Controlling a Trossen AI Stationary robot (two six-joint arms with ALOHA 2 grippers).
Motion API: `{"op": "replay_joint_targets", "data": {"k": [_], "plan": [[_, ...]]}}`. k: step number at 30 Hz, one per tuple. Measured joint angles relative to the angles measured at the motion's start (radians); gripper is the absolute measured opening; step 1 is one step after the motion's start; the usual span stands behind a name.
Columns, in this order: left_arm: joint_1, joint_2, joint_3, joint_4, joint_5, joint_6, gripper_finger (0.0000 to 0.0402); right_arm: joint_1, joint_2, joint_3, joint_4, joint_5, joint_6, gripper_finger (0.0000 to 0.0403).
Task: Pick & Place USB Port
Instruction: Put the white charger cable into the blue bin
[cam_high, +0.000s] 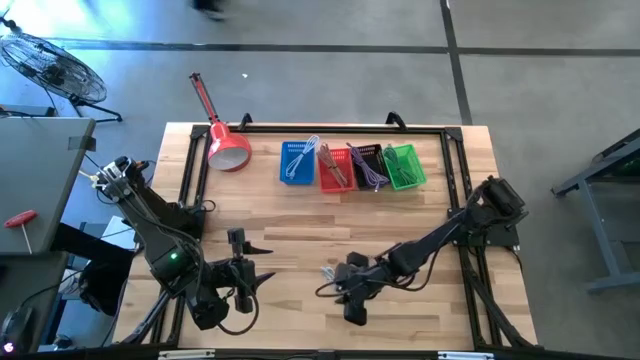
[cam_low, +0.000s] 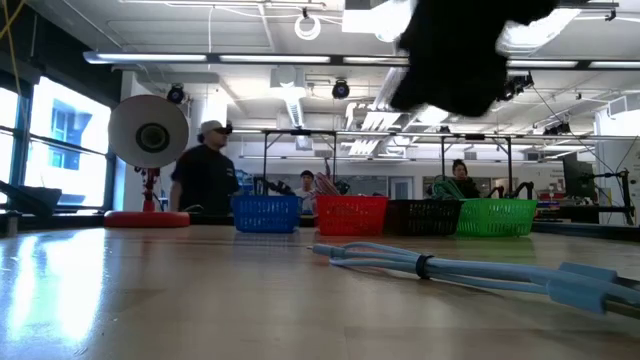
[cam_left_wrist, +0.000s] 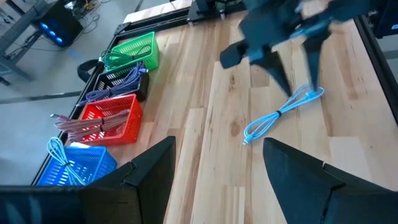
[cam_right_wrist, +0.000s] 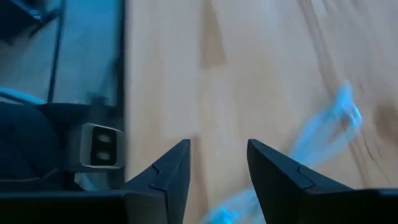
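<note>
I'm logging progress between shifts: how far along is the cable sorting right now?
Done, it seems: the blue basket, red basket, black basket and green basket each already hold cables. In hand: the right gripper hangs open just above a light blue cable lying loose on the table, not gripping it. Left: grasp it and drop it in a basket. The left gripper waits open near the table's front.

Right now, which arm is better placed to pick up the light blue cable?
Right, probably. The right hand hangs open directly above the light blue cable, while the left hand waits farther off.
</note>
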Motion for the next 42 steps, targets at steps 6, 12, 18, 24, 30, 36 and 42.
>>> {"op": "replay_joint_targets", "data": {"k": [6, 12, 18, 24, 30, 36, 42], "plan": [[0.000, 0.000, 0.000, -0.001, -0.002, 0.005, 0.0234, 0.019, 0.021, 0.180, -0.238, 0.048, -0.079, 0.0137], [0.000, 0.000, 0.000, -0.001, -0.004, 0.008, 0.0234, 0.012, 0.149, 0.398, -0.572, 0.021, -0.069, 0.0129], [0.000, 0.000, 0.000, -0.001, -0.004, 0.008, 0.0234, 0.010, 0.271, 0.530, -0.694, -0.007, -0.049, 0.0129], [0.000, 0.000, 0.000, -0.001, -0.003, 0.008, 0.0234, 0.002, 0.310, 0.500, -0.722, -0.027, 0.012, 0.0129], [0.000, 0.000, 0.000, 0.000, 0.005, 0.005, 0.0234, -0.020, 0.309, 0.435, -0.726, -0.042, 0.081, 0.0129], [0.000, 0.000, 0.000, 0.001, 0.028, 0.003, 0.0234, -0.025, 0.308, 0.411, -0.654, -0.082, 0.082, 0.0129], [0.000, 0.000, 0.000, 0.003, 0.032, 0.002, 0.0234, -0.028, 0.308, 0.411, -0.639, -0.088, 0.082, 0.0129]]}}
